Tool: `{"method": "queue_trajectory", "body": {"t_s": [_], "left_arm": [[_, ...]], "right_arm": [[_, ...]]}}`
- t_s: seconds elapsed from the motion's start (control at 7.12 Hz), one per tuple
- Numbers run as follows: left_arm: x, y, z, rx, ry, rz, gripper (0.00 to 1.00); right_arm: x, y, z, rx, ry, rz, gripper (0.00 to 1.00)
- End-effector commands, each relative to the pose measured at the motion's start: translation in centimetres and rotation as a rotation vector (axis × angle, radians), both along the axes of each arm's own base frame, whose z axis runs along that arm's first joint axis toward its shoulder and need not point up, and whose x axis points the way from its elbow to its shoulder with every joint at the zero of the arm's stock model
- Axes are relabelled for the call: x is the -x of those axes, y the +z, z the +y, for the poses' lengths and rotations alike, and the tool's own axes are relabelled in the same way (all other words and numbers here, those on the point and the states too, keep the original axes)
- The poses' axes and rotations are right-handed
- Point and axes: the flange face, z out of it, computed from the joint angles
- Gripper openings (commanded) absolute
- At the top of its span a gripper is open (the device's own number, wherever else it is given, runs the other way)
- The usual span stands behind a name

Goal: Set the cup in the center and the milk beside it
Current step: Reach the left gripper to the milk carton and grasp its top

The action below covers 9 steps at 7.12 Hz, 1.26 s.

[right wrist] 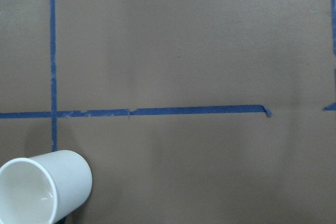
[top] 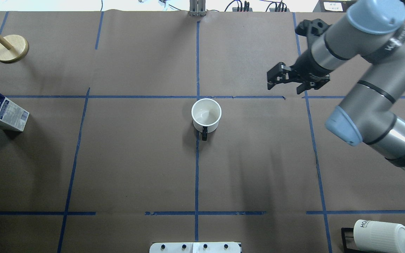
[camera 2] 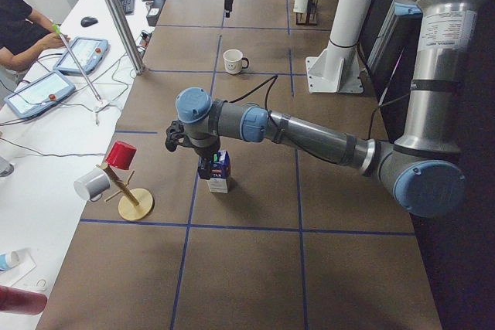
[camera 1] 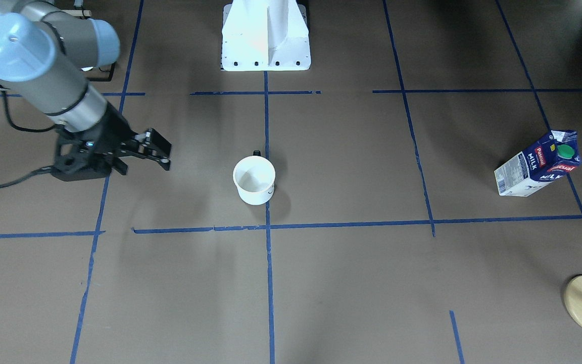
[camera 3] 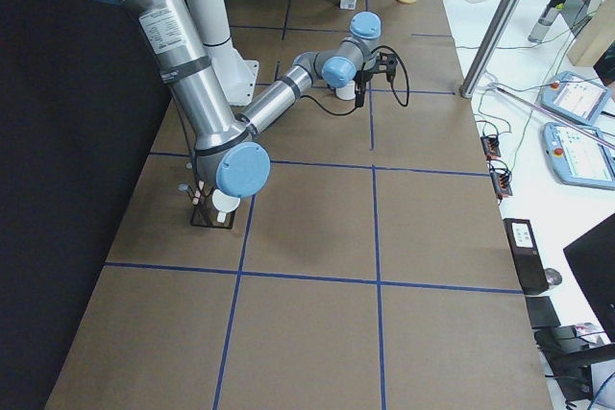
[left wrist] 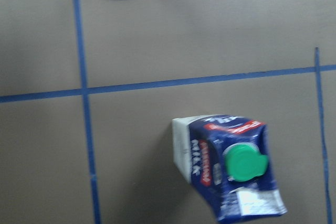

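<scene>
The cup point(camera 1: 254, 179) is a smooth white mug with a small black handle. It stands upright on the centre tape line, and also shows in the overhead view point(top: 206, 115) and low left in the right wrist view point(right wrist: 42, 187). My right gripper point(camera 1: 162, 153) is open and empty, hovering apart from the cup on the robot's right point(top: 275, 78). The milk point(camera 1: 538, 163), a blue and white carton with a green cap, stands upright far on the robot's left point(top: 0, 109). The left wrist view looks down on it point(left wrist: 226, 166). My left gripper point(camera 2: 205, 164) hangs just above the carton; it is open.
A wooden mug stand point(top: 11, 48) sits at the far left corner near the milk, holding a red cup and a grey mug point(camera 2: 93, 183). A ribbed white mug point(top: 380, 236) lies in a black rack by the right arm's base. The white robot pedestal point(camera 1: 265, 35) stands at the table's back edge.
</scene>
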Motion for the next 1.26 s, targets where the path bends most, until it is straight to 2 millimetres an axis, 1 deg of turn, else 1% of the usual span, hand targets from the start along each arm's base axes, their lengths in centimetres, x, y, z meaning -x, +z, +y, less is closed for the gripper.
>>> {"method": "queue_trajectory", "body": {"t_s": [0.0,0.14,0.28,0.42,0.56,0.7,0.84,0.98,1.12], "left_arm": [[-6.0,0.6,0.1,0.072,0.033,-0.044,1.00],[-6.4,1.5,-0.1,0.072,0.022,-0.114,1.00],[-6.5,1.4,0.0,0.078,0.015,-0.113,1.00],[-8.2,1.7,0.2,0.078,0.049,-0.122,1.00],[-9.2,1.4,0.1,0.073,0.065,-0.121,1.00],[-9.4,0.9,-0.2,0.064,0.067,-0.118,0.92],[-10.1,0.7,-0.3,0.057,0.080,-0.117,0.60],[-10.3,0.2,-0.7,0.050,0.079,-0.114,0.28],[-10.4,-0.8,-1.1,0.035,0.076,-0.109,0.06]], "right_arm": [[-0.2,1.5,1.0,-0.006,-0.014,0.015,1.00],[0.1,1.5,1.2,-0.003,-0.018,0.014,1.00],[0.9,1.3,1.7,-0.006,-0.018,0.020,1.00],[1.2,1.2,1.9,-0.013,-0.019,0.021,1.00],[1.4,1.0,2.2,-0.015,-0.023,0.019,1.00],[1.7,0.9,2.3,0.000,-0.018,0.018,1.00],[2.4,1.0,2.7,-0.002,-0.005,0.030,1.00],[2.9,1.0,2.9,-0.010,-0.005,0.038,1.00],[3.3,1.2,3.2,-0.011,-0.008,0.042,1.00]]}}
